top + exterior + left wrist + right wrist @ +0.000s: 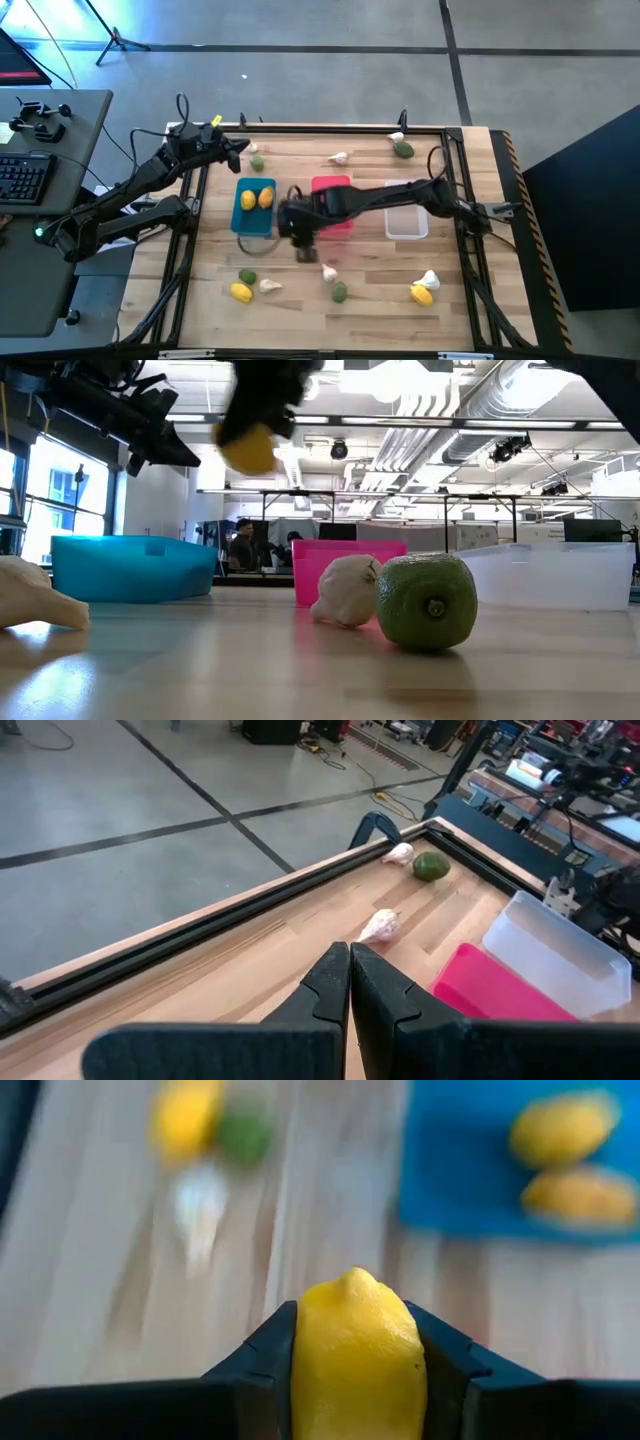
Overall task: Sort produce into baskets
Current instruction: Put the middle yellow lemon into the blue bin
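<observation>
High view shows 2 lemons (256,198) in the blue basket (243,222), a 3rd lemon (357,1348) clamped in the right gripper (357,1355) above the desk (380,290) just beside it, left gripper (349,982) clenched empty, roughly 10 pieces unsorted.

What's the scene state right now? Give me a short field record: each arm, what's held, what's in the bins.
right gripper: above the table by the blue basket, jaws shut on a lemon
left gripper: waiting at the table's far left corner, jaws shut, empty
blue basket contents: two lemons
pink basket: contents hidden by the right arm
white basket: nothing visible inside
loose produce: several pieces scattered on the table
</observation>
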Robot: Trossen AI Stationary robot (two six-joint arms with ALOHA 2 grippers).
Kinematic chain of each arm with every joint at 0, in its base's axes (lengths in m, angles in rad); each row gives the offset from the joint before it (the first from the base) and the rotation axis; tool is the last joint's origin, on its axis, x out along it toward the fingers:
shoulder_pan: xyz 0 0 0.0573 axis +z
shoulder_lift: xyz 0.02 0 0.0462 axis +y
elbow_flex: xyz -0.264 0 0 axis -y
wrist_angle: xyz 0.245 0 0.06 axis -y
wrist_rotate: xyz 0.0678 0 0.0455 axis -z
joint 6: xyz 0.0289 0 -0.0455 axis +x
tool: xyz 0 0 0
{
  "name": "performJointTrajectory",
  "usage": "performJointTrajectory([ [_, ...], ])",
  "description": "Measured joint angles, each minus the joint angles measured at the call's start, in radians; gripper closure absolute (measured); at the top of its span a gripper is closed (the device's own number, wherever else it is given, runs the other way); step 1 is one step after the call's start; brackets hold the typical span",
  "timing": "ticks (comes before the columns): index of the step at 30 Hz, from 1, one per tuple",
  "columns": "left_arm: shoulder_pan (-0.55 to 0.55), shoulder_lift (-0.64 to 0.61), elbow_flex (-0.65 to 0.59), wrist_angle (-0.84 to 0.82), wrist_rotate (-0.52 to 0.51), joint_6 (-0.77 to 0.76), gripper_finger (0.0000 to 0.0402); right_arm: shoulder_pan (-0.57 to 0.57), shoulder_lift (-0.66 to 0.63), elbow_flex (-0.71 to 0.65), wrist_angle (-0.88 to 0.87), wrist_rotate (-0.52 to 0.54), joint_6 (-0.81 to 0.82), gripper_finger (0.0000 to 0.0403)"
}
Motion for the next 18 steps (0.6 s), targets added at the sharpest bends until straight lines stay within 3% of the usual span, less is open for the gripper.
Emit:
performJointTrajectory([
  [6, -0.014, 0.000, 0.000, 0.001, 0.001, 0.009, 0.0401, -0.049, 0.026, -0.032, 0.467, 0.055, 0.235, 0.0288],
  [10, -0.014, 0.000, 0.000, 0.000, -0.011, 0.008, 0.0401, -0.068, 0.095, -0.035, 0.660, 0.103, 0.395, 0.0288],
  [14, -0.011, 0.000, 0.000, -0.016, -0.077, -0.015, 0.0401, -0.081, 0.139, -0.036, 0.698, 0.160, 0.537, 0.0289],
  [18, -0.003, 0.000, 0.000, -0.016, -0.080, 0.001, 0.0401, -0.091, 0.155, -0.036, 0.680, 0.227, 0.627, 0.0289],
])
